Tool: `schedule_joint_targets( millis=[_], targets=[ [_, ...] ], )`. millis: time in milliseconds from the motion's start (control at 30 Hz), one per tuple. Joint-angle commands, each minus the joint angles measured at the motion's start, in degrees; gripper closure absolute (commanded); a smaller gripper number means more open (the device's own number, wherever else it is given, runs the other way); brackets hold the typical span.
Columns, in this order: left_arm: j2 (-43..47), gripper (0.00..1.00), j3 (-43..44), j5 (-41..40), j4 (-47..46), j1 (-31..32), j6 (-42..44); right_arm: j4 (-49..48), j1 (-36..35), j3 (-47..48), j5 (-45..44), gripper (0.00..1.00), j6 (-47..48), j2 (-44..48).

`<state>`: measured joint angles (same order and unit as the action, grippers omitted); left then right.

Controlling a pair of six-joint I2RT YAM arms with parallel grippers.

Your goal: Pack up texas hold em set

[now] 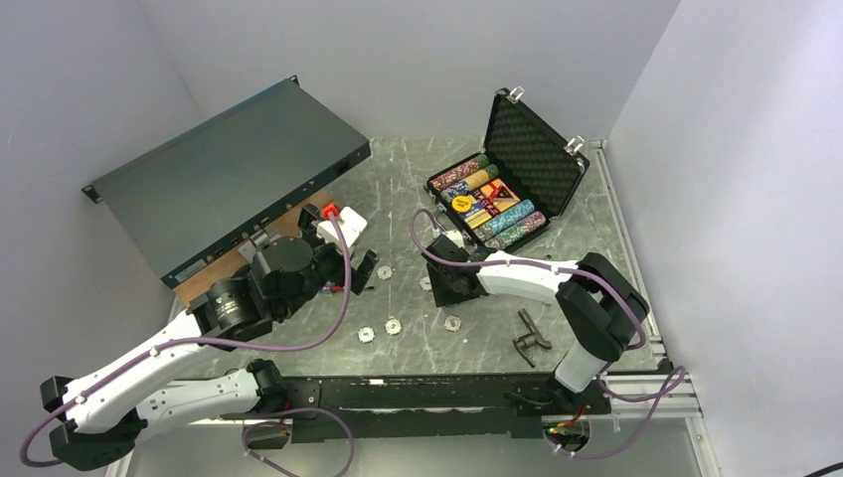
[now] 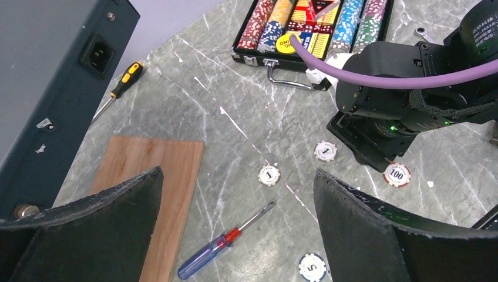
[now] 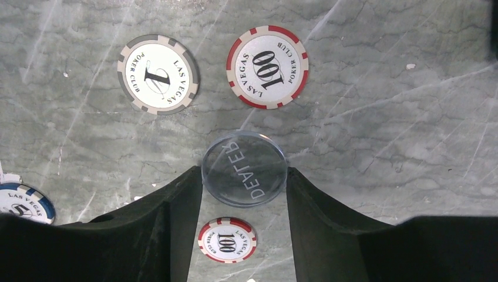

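"LAS VEGAS POKER CLUB" ran round every loose chip in the right wrist view. There were four: one grey-edged chip [image 3: 157, 73] marked 1, two red-edged chips [image 3: 267, 66] marked 100, and one blue-edged chip [image 3: 20, 202] marked 5, cut off by the frame. A clear disc [image 3: 245, 154] read DEALER in mirrored letters. The right gripper [image 3: 244, 174] was partly closed, with both fingers pressed against that disc's edges; whether the disc was off the table [image 3: 399, 117] could not be told. The left gripper [image 2: 238, 176] gaped wide apart and held nothing. The black briefcase [image 1: 532, 149] sat open at the table's far right with its lid upright. Inside, four rows of chips [image 2: 349, 23] flanked a yellow disc [image 2: 286, 42].
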<state>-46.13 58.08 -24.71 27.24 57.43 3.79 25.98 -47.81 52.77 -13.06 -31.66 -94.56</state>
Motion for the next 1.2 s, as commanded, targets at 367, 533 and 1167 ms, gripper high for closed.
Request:
schedule_joint_targets(
  millis=[367, 533, 1167],
  targets=[
    [-0.38, 0.01, 0.27, 1.59, -1.77, -0.10, -0.28, -2.68, -0.08, 0.04, -6.70, 0.63, 0.16, 7.13],
    [-0.29, 0.01, 0.16, 2.10, -2.06, -0.12, -0.28, -2.88, 1.52, 4.52, -9.96, 0.63, 3.74, 7.63],
    [-0.98, 0.01, -0.07, 2.84, -2.18, -0.12, -0.58, 3.61, 20.49, 34.56, -8.93, 0.61, 18.77, -15.34]
  ],
)
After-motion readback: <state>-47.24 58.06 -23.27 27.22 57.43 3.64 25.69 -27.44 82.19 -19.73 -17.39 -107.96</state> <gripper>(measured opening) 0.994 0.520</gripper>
